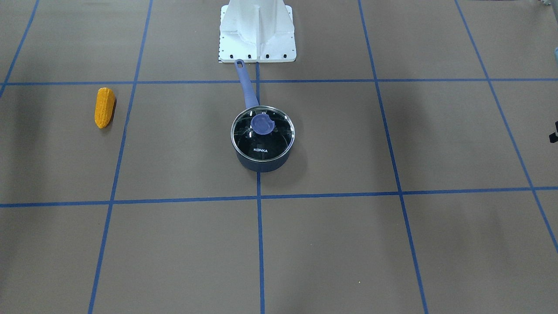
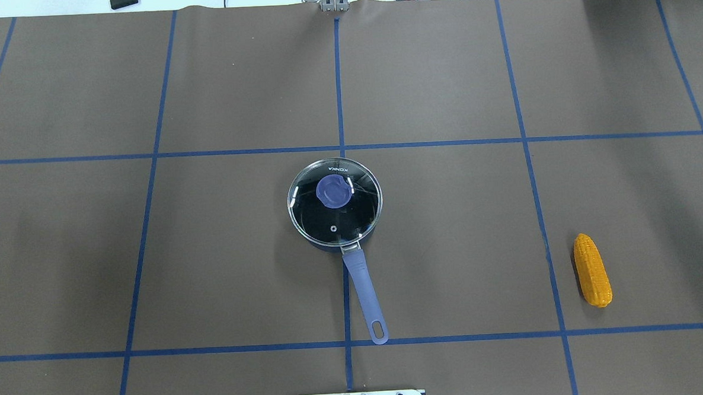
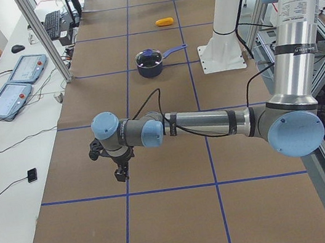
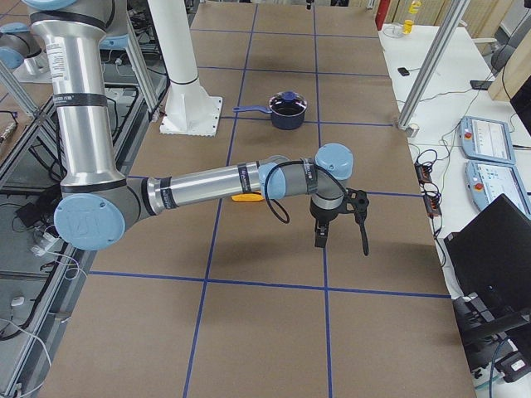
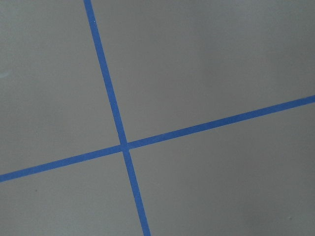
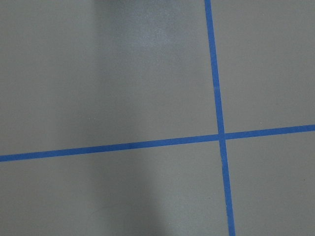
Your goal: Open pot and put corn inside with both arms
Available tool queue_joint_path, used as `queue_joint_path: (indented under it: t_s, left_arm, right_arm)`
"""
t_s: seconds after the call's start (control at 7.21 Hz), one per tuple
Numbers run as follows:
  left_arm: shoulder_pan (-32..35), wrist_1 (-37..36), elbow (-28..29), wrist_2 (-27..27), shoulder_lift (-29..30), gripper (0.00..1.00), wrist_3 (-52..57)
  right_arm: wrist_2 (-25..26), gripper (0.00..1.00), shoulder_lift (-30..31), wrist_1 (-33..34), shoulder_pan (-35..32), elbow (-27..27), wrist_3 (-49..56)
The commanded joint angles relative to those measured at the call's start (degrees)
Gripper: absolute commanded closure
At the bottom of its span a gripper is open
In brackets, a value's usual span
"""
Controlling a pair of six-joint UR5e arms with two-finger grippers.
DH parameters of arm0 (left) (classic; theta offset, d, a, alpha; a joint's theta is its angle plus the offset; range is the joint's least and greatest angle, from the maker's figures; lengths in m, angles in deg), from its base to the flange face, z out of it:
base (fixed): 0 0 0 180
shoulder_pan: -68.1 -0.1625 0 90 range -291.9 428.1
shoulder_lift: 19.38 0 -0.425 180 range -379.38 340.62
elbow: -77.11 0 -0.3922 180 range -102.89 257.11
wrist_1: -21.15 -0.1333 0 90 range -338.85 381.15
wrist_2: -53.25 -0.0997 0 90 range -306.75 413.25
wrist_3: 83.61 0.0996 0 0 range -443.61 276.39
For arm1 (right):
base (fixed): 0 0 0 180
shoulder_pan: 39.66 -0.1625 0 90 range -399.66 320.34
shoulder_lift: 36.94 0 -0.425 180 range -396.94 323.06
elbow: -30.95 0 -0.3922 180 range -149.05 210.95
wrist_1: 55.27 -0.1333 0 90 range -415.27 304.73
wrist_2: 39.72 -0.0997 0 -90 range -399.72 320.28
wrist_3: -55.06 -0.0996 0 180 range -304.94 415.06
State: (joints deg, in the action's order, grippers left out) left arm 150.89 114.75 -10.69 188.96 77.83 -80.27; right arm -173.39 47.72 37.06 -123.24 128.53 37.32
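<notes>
The dark navy pot (image 1: 261, 165) stands mid-table with its long blue handle (image 2: 364, 292) pointing toward the robot base. The glass KONKA lid (image 2: 334, 201) with a blue knob sits on it. The corn (image 2: 592, 269) lies alone on the robot's right side, far from the pot. My left gripper (image 3: 120, 173) hangs over bare table at the left end. My right gripper (image 4: 342, 244) hangs over bare table at the right end. Both show only in the side views; the right one is open, but I cannot tell whether the left one is open or shut. Both wrist views show only table.
The white pedestal base (image 1: 257, 30) stands just behind the pot's handle. Blue tape lines grid the brown table. Control tablets (image 3: 13, 84) and cables lie on the side bench, where a person sits. A small black part (image 1: 553, 137) pokes in at the edge.
</notes>
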Motion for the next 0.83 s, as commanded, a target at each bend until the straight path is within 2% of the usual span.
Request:
queue_joint_path:
  t_s: [0.0, 0.28, 0.42, 0.55, 0.69]
  left_arm:
    - [0.0, 0.0, -0.2, 0.0, 0.0, 0.01, -0.1]
    - [-0.3, -0.3, -1.0, -0.2, 2.3, 0.01, -3.7]
    - [-2.7, -1.2, -3.7, -0.7, 4.5, 0.01, -10.7]
    - [-6.6, -3.5, -6.7, -0.9, 6.0, 0.01, -16.5]
    - [-8.0, -9.3, -8.4, -0.8, 11.4, 0.01, -19.8]
  right_arm:
    - [0.3, 0.00, 1.0, -1.9, 0.0, 0.1, 2.1]
    - [0.1, 0.00, 1.1, -3.8, 0.0, 0.0, 2.3]
    - [0.1, 0.00, 1.1, -6.2, 0.9, 0.9, 2.2]
    - [0.0, 0.00, 3.0, -8.2, 0.9, 3.5, 1.8]
    - [0.4, 0.00, 3.1, -8.7, 1.7, 5.5, 1.6]
